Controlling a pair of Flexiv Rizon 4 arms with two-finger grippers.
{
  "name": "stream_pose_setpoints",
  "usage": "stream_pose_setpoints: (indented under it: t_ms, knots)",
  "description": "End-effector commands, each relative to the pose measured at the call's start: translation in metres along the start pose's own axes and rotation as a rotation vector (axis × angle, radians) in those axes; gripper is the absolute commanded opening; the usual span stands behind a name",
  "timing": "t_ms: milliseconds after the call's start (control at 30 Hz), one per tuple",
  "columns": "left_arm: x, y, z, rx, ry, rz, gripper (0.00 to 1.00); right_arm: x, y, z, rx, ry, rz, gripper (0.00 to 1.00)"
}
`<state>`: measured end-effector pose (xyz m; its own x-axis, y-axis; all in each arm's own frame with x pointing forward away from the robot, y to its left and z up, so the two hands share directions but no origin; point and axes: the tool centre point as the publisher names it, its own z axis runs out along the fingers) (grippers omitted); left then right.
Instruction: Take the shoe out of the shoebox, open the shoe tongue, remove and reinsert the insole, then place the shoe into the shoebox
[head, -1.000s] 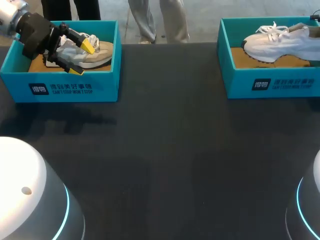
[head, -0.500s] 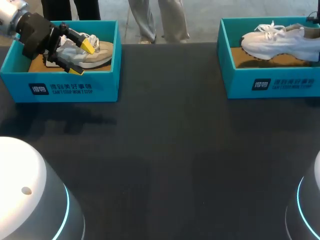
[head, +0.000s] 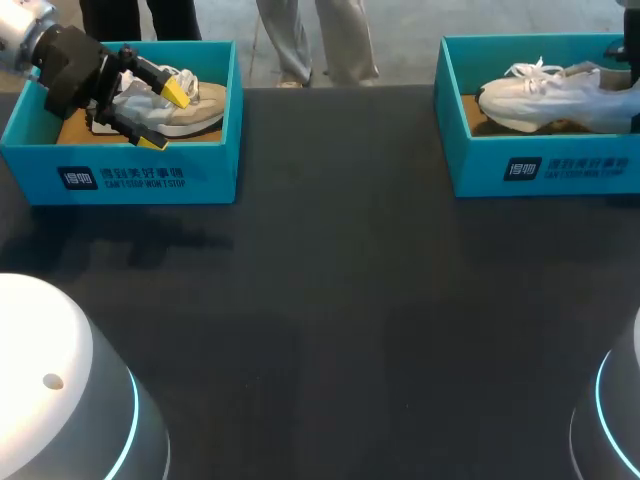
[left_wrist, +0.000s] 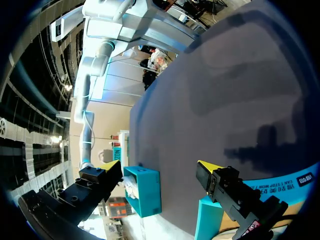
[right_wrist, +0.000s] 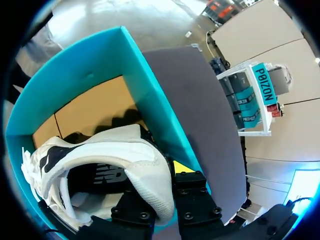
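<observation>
Dark tabletop (head: 330, 300), teal cardboard shoebox (head: 480, 150): right gripper (right_wrist: 160, 187) clamps white mesh sneaker (right_wrist: 100, 155) by heel collar, prob light, soft, toe-droopy. Left gripper (head: 163, 116) splayed wide.

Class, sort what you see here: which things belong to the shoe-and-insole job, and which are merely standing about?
Belong to the job:
- white shoe, held at its heel by the right gripper
- right shoebox around it
- beige shoe in the left shoebox
- left gripper, open over the beige shoe

Merely there:
- dark table
- left arm's white base
</observation>
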<state>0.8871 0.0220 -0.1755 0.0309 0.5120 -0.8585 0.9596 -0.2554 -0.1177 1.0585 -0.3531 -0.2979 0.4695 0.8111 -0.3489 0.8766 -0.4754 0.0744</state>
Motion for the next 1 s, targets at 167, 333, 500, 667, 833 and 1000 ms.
stream_pose_setpoints:
  t_ms: [167,333,500,667,833,1000]
  knots:
    - [0.0,-0.001,0.0,-0.002,0.004,0.001,1.0,0.006,0.007,0.007,0.011,0.005,0.022,0.0]
    - [0.0,-0.001,0.0,-0.002,0.004,0.001,1.0,0.01,0.004,0.012,0.013,-0.001,0.022,0.0]
    - [0.0,-0.001,0.0,-0.002,0.004,0.001,1.0,0.012,0.0,0.016,0.023,-0.001,0.019,0.0]
    - [0.0,-0.001,0.0,-0.002,0.004,0.001,1.0,0.014,-0.002,0.02,0.028,-0.007,0.012,0.0]
    - [0.0,-0.001,0.0,-0.002,0.004,0.001,1.0,0.015,-0.002,0.021,0.031,-0.009,0.013,0.0]
    - [0.0,-0.001,0.0,-0.002,0.004,0.001,1.0,0.015,-0.001,0.021,0.033,-0.013,0.013,0.0]
